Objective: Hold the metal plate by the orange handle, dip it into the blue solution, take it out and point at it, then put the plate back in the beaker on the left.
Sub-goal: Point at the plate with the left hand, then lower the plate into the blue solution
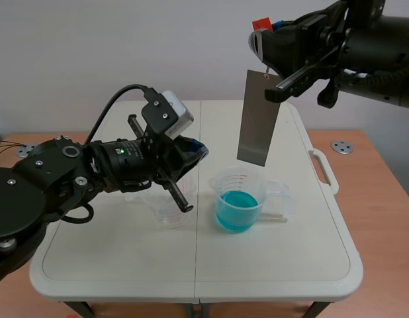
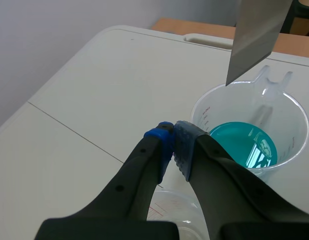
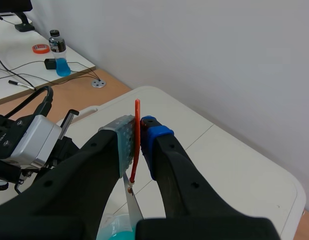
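The grey metal plate hangs upright in the air above the beaker of blue solution. My right gripper is shut on its orange handle, which stands between the two pads. In the left wrist view the plate's lower corner hovers over the blue liquid. My left gripper is shut on nothing, its tips beside that beaker's rim and aimed toward the plate. An empty clear beaker stands under the left gripper.
The white folding table has a carry handle at its right edge. Wooden desk surfaces lie at both sides. In the right wrist view a bottle and cables rest on a far desk.
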Action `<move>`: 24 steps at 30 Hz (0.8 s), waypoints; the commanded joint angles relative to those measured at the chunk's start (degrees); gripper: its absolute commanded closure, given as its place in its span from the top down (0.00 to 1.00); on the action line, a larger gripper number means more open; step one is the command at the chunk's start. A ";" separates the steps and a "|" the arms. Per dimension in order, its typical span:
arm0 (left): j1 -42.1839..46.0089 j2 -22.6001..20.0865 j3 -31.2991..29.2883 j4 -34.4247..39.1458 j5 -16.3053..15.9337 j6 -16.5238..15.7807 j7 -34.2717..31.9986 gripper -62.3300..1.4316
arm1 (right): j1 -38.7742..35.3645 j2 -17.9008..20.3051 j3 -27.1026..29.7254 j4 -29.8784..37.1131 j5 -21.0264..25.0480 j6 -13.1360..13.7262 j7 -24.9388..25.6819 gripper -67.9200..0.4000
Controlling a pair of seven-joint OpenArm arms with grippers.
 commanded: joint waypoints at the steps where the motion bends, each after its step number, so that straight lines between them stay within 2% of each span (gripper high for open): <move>1: -0.79 -1.33 -0.28 0.94 -2.08 0.37 -0.63 0.07 | 0.83 0.26 0.07 1.07 0.63 0.04 0.90 0.02; 7: 0.90 -8.41 -4.17 1.09 -9.18 0.37 -0.81 0.07 | 0.83 0.26 0.07 1.07 0.63 0.04 0.92 0.02; 15: 11.69 -21.05 -18.73 3.80 -16.57 0.35 -3.30 0.07 | 0.83 0.26 0.07 1.07 0.61 0.04 1.07 0.02; 21: 26.95 -29.03 -30.25 4.15 -17.51 0.59 -8.11 0.07 | 0.83 0.26 0.00 1.01 0.61 0.04 1.05 0.02; 24: 36.09 -31.15 -35.30 4.13 -17.51 2.95 -9.53 0.07 | 0.83 0.26 -0.04 0.98 0.61 0.04 1.07 0.02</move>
